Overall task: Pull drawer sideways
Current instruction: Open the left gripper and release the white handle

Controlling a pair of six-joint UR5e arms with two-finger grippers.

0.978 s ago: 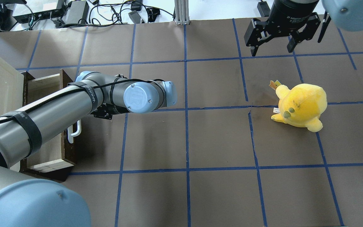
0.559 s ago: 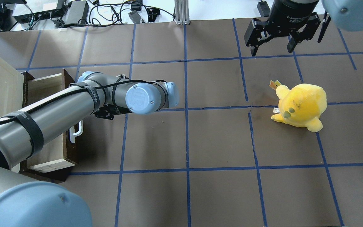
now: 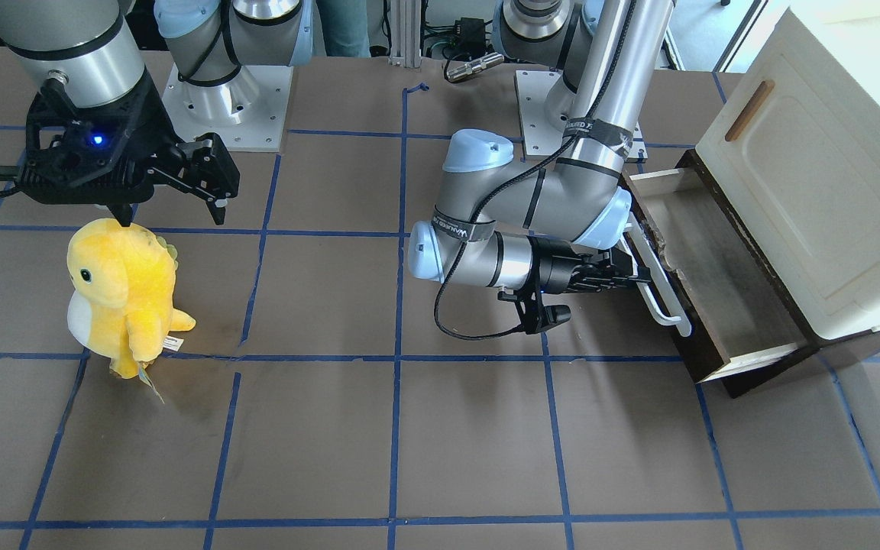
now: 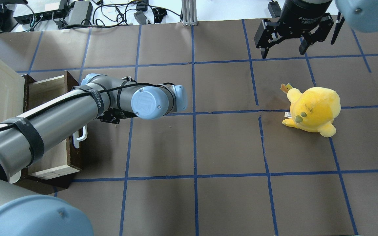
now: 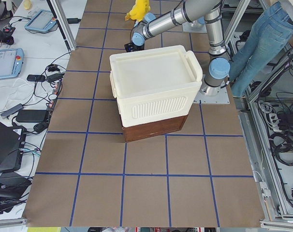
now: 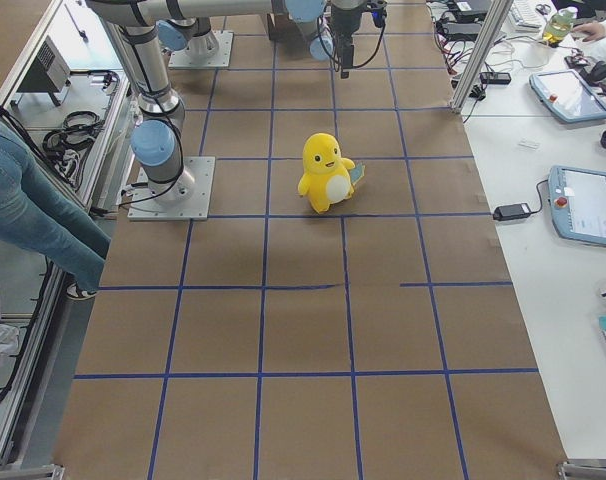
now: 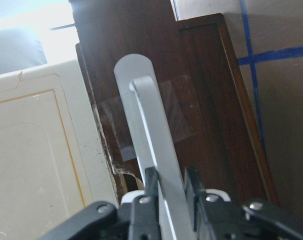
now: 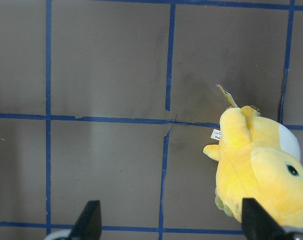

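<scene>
Black fingers (image 7: 151,184) of the left gripper (image 3: 633,273) are opening around the white bar handle (image 3: 669,309) of the long shallow dark-brown-fronted wooden drawer (image 3: 723,305), which stands partly out from under the cream plastic cabinet (image 3: 814,191) just beyond; far off, the right gripper (image 3: 174,216) hangs spread wide near a yellow plush toy (image 3: 123,298) on the brown table (image 3: 409,443)

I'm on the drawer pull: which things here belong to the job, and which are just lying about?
In the job: drawer; white handle; left gripper, opening around that handle; cream cabinet that the drawer slides from.
Lying about: yellow plush toy; right gripper, open, holding nothing.
</scene>
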